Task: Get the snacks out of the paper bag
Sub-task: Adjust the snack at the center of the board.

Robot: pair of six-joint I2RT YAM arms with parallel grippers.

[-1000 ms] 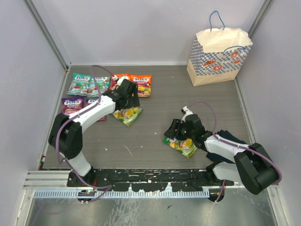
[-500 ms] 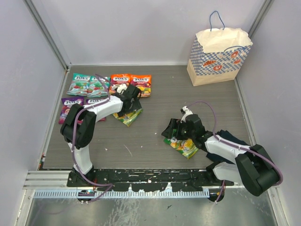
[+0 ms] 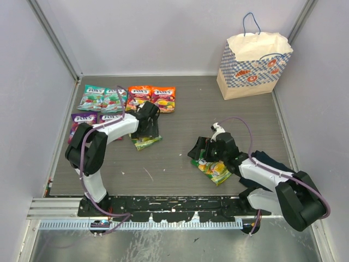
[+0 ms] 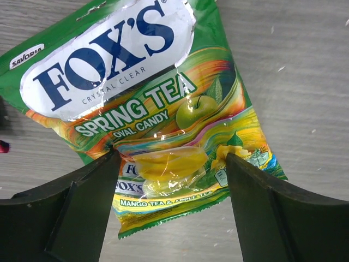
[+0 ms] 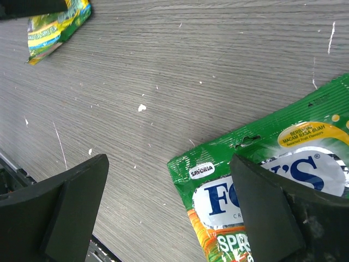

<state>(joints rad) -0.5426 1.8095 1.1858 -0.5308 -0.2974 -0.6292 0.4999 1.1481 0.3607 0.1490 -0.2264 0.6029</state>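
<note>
The paper bag (image 3: 253,63) stands upright at the back right. Six snacks lie at the back left: two teal (image 3: 102,99), two orange (image 3: 151,95), two purple (image 3: 94,119). My left gripper (image 3: 146,131) is open, low over a green-yellow packet (image 3: 143,142); in the left wrist view this packet (image 4: 147,109) is buckled between my fingers (image 4: 71,213), gripper (image 4: 172,218). My right gripper (image 3: 200,154) is open over the corner of a second green-yellow packet (image 3: 214,171); in the right wrist view only one finger is over that packet (image 5: 294,142).
A dark navy folded cloth (image 3: 268,161) lies by the right arm. Grey walls close the table on three sides. The left arm's packet shows at the top left of the right wrist view (image 5: 54,24).
My left gripper has drawn back toward the near left, and the green-yellow packet under it has shifted the same way. The right arm has barely moved.
</note>
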